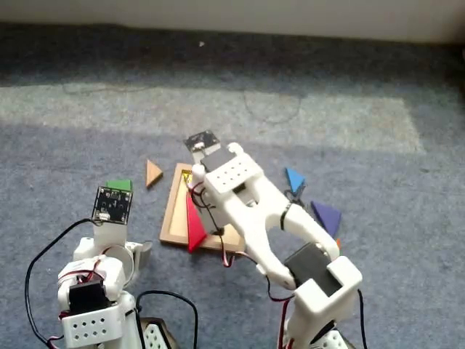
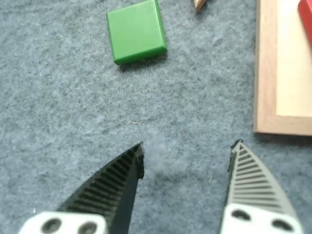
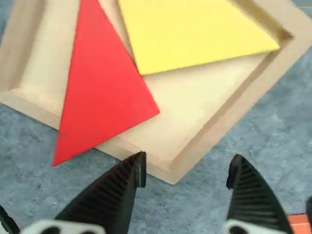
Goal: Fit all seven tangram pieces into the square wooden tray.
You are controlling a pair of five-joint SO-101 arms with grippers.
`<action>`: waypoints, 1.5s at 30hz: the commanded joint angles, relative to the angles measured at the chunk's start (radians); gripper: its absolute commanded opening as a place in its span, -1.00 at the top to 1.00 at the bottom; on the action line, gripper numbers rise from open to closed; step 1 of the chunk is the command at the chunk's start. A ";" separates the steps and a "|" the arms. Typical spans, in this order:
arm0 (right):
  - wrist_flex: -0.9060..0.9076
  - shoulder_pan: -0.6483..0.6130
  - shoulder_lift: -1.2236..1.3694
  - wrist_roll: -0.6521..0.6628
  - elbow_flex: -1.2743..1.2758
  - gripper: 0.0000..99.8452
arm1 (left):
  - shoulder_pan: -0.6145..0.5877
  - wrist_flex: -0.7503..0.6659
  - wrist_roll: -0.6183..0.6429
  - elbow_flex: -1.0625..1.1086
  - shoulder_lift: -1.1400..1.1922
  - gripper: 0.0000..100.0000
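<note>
**Desk:** Where is the tray from your end?

**Operator:** I see the square wooden tray point(image 1: 171, 211) on the grey counter point(image 1: 363, 123), between my two arms. The right arm reaches over it.

**Desk:** What is in it?

**Operator:** Two pieces. In the right wrist view the yellow triangle point(image 3: 190, 29) lies flat inside the tray point(image 3: 229, 117), pushed toward a corner. The red triangle point(image 3: 100, 92) meets it only at one corner. One tip of the red triangle point(image 1: 194, 222) pokes out past the rim, over the counter on the arms' side.

**Desk:** And the jaws?

**Operator:** The right jaws stand apart with nothing between them, above the tray's rim near a corner. The left jaws are also spread and hold nothing. They hang low over bare counter just beside the tray point(image 2: 264, 73).

**Desk:** The loose pieces?

**Operator:** The green square point(image 2: 136, 31) lies flat on the counter ahead of the left jaws, apart from the tray. A tan triangle point(image 1: 152, 173) lies just beyond it, near the tray's far corner. On the right arm's side a blue triangle point(image 1: 294, 179) and a purple triangle point(image 1: 326, 216) lie on the counter, clear of the tray. A small orange piece point(image 1: 338, 242) peeks out beside that arm, and I cannot tell its shape.
</note>
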 commanded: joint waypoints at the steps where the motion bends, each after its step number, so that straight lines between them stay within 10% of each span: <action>1: -0.104 -0.062 -0.025 0.009 0.041 0.52 | -0.012 -0.017 -0.003 -0.039 -0.044 0.43; 18: -0.410 -0.068 -0.018 0.009 0.077 0.52 | -0.012 -0.017 -0.003 -0.039 -0.044 0.43; 30: -0.165 -0.041 -0.277 0.011 0.042 0.52 | -0.012 -0.017 -0.003 -0.039 -0.044 0.43; 45: -0.142 0.383 -1.030 0.009 0.475 0.52 | -0.015 -0.015 -0.008 -0.051 -0.044 0.43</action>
